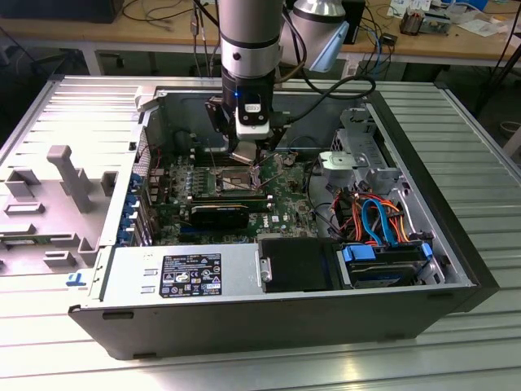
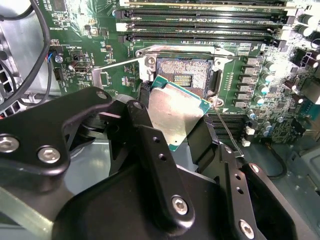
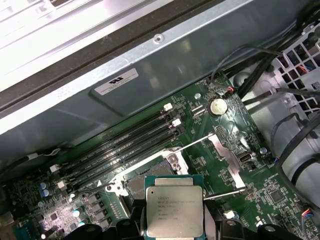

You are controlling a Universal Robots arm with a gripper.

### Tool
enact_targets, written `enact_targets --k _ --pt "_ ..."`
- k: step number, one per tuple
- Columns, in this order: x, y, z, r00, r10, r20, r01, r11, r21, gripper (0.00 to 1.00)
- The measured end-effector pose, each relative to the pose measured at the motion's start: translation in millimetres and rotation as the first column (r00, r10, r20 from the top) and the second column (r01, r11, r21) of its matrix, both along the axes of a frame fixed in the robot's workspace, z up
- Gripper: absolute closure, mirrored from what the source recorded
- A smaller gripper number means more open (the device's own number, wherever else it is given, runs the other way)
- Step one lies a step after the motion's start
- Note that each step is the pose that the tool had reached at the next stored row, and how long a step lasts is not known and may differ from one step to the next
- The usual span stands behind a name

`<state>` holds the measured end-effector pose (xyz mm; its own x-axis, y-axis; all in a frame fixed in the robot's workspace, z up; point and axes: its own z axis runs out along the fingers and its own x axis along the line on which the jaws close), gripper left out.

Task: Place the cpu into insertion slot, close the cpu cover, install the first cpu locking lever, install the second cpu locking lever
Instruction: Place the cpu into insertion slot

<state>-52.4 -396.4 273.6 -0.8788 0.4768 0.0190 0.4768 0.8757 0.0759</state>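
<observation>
Gripper (image 2: 172, 121) clenched on the cpu (image 2: 176, 111), black fingers (image 2: 145, 125) pressing on two opposite edges, silvery lid facing the first wrist view. Cpu is off the board, held just over the near edge of the insertion slot (image 2: 183, 75), not seated. In the second wrist view it looks tilted, with its green rim showing along two sides. The slot is open: dark contact field exposed, silver rim around it. The cpu cover (image 2: 106, 76) is swung up and away from the slot, on the side next to one finger. A thin wire lever (image 2: 227, 127) sticks out loose on the other side of the slot, unlatched. In the first wrist view the cpu (image 3: 174, 210) sits in front of the slot (image 3: 134, 187), cover (image 3: 226, 157) off to the side, coin battery (image 3: 217, 106) further out on the motherboard (image 3: 200, 165). Black memory slots (image 2: 200, 22) run in rows just beyond the socket. In the exterior view the arm (image 1: 248, 32) comes straight down into the open computer case (image 1: 456, 269), gripper (image 1: 247, 155) low over the socket area. The grey power supply (image 1: 183, 273) is along the near wall, orange and blue cables (image 1: 378, 216) toward the exterior view's right, and the case lies on a ribbed metal table (image 1: 472, 114).
</observation>
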Motion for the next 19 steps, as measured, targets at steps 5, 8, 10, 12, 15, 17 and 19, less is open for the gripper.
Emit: enact_targets --k 5,8,10,12,15,17,19 --pt "0.0 0.0 -0.2 1.0000 -0.008 0.0000 0.008 1.0000 0.0000 0.45" --pt "0.0 0.0 -0.3 0.9999 -0.015 0.0000 0.015 0.9999 0.0000 0.45" --pt "0.0 0.0 -0.4 0.9998 -0.018 0.0000 0.018 0.9998 0.0001 0.45" --pt "0.0 0.0 -0.4 0.9998 -0.020 0.0000 0.020 0.9998 0.0000 0.45" --pt "0.0 0.0 -0.5 0.9997 -0.024 0.0000 0.024 0.9997 0.0000 0.45" --pt "0.0 0.0 -0.6 0.9996 -0.028 0.0000 0.028 0.9996 0.0000 0.45" --pt "0.0 0.0 -0.7 0.9995 -0.031 0.0000 0.031 0.9995 0.0000 0.45"
